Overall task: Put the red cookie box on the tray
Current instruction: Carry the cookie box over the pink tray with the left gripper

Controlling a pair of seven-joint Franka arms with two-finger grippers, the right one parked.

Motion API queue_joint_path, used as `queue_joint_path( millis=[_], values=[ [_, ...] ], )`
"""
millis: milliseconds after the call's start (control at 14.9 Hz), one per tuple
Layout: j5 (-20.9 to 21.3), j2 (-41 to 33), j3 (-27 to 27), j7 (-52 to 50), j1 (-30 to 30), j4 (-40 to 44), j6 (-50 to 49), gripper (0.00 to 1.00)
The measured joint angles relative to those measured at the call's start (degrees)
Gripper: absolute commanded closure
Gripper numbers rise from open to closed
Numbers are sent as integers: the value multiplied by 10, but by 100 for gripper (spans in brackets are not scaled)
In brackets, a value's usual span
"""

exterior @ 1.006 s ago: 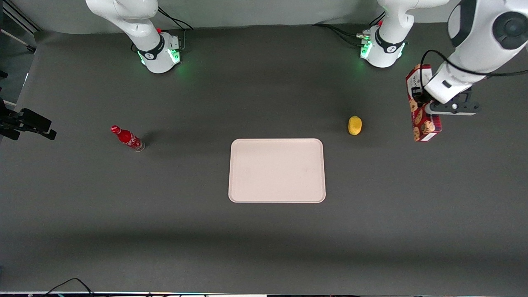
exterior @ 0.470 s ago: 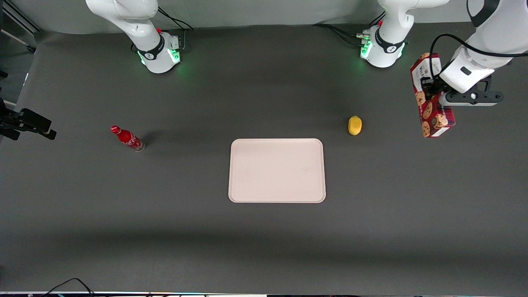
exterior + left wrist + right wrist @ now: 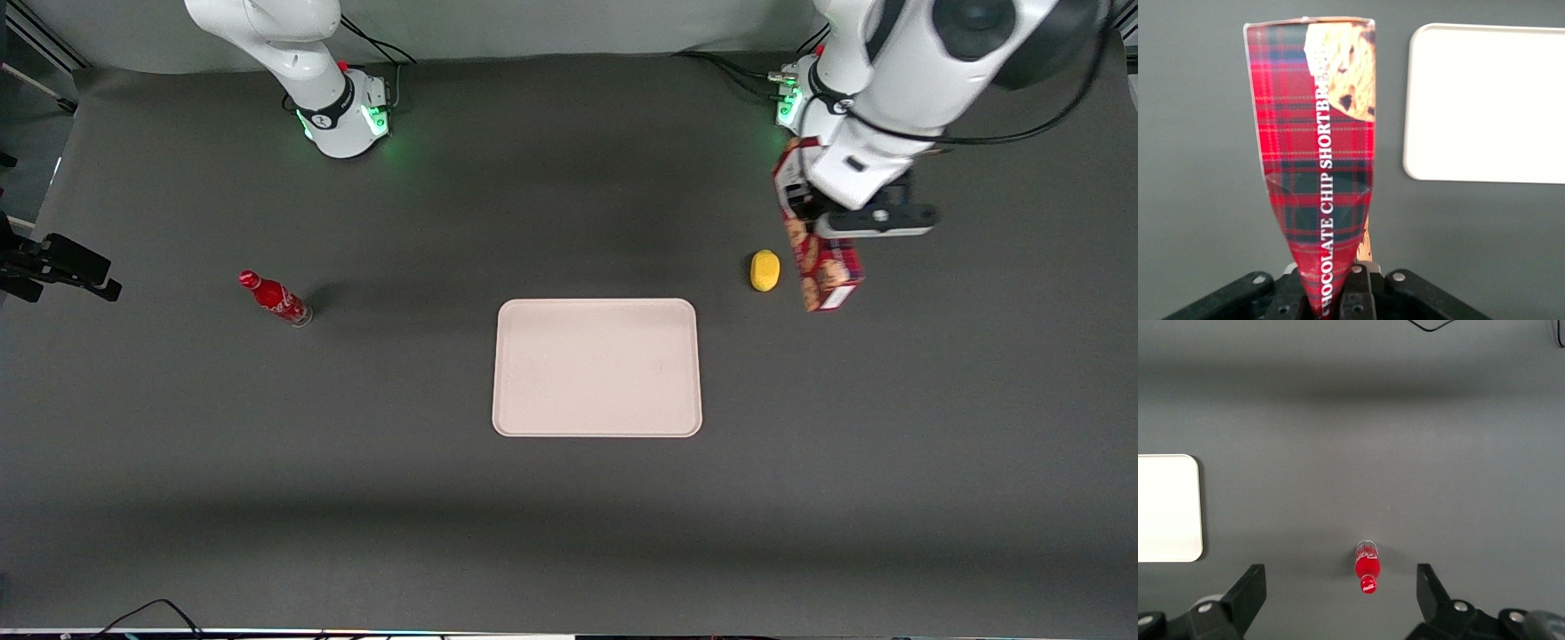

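The red cookie box (image 3: 819,258) is held clamped between the fingers of the pincer (image 3: 805,216), lifted above the surface (image 3: 569,524) toward the working arm's end. Its free end hangs just beside a yellow object (image 3: 765,270). The tray (image 3: 597,367) is seen lying flat with nothing in it. A red bottle (image 3: 275,299) is seen toward the parked arm's end.
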Motion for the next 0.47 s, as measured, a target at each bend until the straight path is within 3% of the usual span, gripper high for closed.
queue_joint_path(
  millis=[268, 470],
  values=[
    [-2, 88, -88, -74, -2, -1, 127, 100],
    [8, 182, -113, -107, -4, -1, 217, 100]
  ],
)
